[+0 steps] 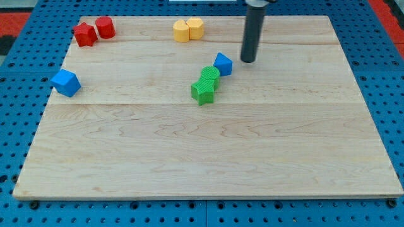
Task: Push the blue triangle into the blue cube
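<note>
Camera view: you see my tip (249, 61), a bare dark rod holding nothing, just beside the blue triangle (223, 64), which lies at its nine o'clock near the board's upper centre. The blue cube (66, 82) sits well apart, farther toward nine o'clock. Ribbed green blocks (206, 84) touch the triangle on the smooth wooden board (208, 157).

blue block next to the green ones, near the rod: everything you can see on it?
The blue triangle is a small, solid-blue block of matte look, with faceted faces; its exact outline is hard to make out. It lies flat on the wooden board, above the view's centre. Its lower-left corner meets or nearly meets the upper green block. My tip stands just to its right, a thin gap between them. The blue cube lies far off at the view's left.
</note>
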